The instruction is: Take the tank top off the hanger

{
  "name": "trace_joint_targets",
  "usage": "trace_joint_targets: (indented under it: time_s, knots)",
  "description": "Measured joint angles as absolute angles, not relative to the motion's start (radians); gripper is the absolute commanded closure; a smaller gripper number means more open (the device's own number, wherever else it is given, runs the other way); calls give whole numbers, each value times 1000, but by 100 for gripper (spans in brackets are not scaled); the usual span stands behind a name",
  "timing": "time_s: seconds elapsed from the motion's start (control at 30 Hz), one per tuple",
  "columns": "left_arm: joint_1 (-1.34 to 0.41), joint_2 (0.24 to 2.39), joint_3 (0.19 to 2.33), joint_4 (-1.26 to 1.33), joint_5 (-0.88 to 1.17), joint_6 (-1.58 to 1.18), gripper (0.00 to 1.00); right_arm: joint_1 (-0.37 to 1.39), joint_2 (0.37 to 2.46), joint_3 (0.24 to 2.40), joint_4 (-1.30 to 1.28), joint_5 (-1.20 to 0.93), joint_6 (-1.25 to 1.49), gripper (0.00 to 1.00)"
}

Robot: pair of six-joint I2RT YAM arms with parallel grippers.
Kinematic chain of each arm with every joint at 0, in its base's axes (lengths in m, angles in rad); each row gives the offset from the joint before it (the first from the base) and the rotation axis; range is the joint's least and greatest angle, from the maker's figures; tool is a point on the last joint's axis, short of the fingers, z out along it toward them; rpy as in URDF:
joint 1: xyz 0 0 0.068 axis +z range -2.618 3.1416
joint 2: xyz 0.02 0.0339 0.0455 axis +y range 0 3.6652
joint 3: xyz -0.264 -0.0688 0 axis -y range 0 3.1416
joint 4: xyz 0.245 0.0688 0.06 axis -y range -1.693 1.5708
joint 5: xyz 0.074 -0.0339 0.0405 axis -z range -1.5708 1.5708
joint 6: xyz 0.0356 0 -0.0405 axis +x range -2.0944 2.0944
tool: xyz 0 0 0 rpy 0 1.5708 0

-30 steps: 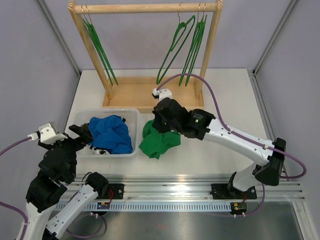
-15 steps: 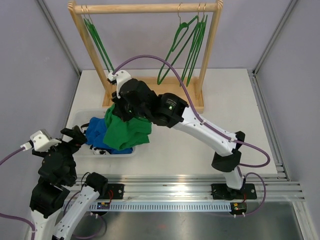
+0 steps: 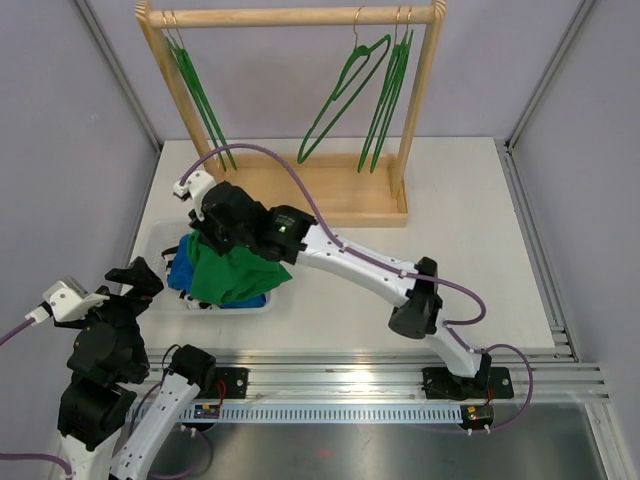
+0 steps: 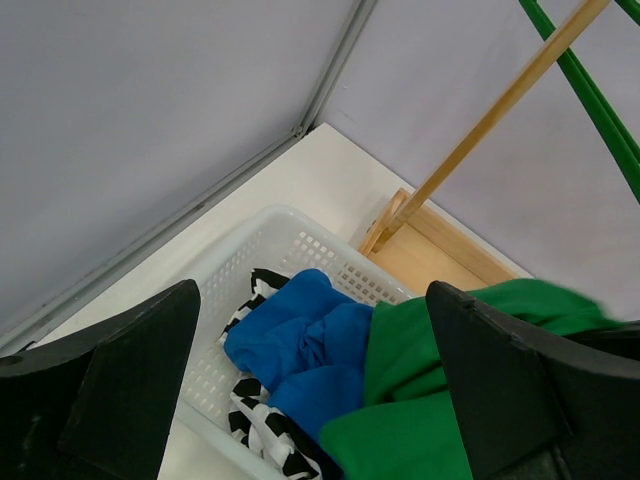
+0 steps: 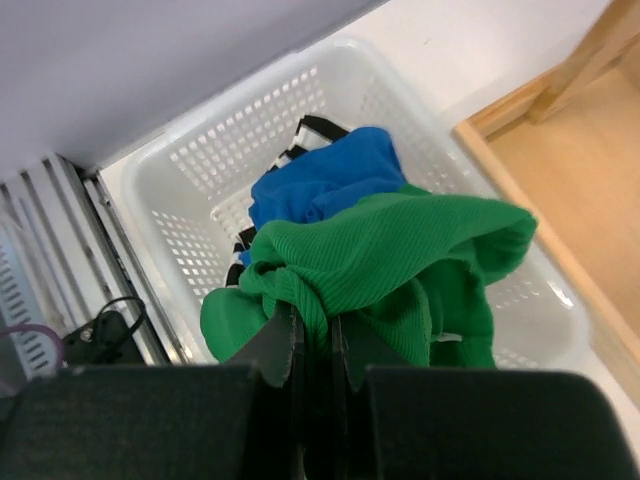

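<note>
The green tank top (image 3: 232,273) hangs bunched from my right gripper (image 3: 215,228), which is shut on it over the white basket (image 3: 158,240); it also shows in the right wrist view (image 5: 390,260) and the left wrist view (image 4: 470,400). It is off the green hangers (image 3: 345,90), which hang bare on the wooden rack (image 3: 290,15). My right gripper (image 5: 312,330) pinches a fold of the green cloth. My left gripper (image 3: 135,278) is open and empty at the basket's near left, its fingers (image 4: 130,390) wide apart.
The basket (image 5: 200,170) holds a blue garment (image 4: 300,340) and a black-and-white one (image 4: 265,435). More green hangers (image 3: 200,95) hang at the rack's left end. The rack's wooden base (image 3: 330,195) lies behind the basket.
My right arm has swung left, carrying the green tank top from the table beside the basket to over the basket. My left arm has drawn back. The hangers swing slightly.
</note>
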State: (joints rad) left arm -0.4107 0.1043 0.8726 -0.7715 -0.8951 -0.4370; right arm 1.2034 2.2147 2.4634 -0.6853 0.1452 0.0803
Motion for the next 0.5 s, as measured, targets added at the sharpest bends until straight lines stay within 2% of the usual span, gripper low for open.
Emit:
trace_joint_targets:
  time_s: [0.2, 0.5]
  knots:
    - [-411, 104, 873, -772, -906, -445, 1, 1203, 2396, 2403, -585, 57, 86, 100]
    - [-411, 95, 873, -772, -913, -446, 1, 1202, 2450, 2117, -356, -22, 190, 100]
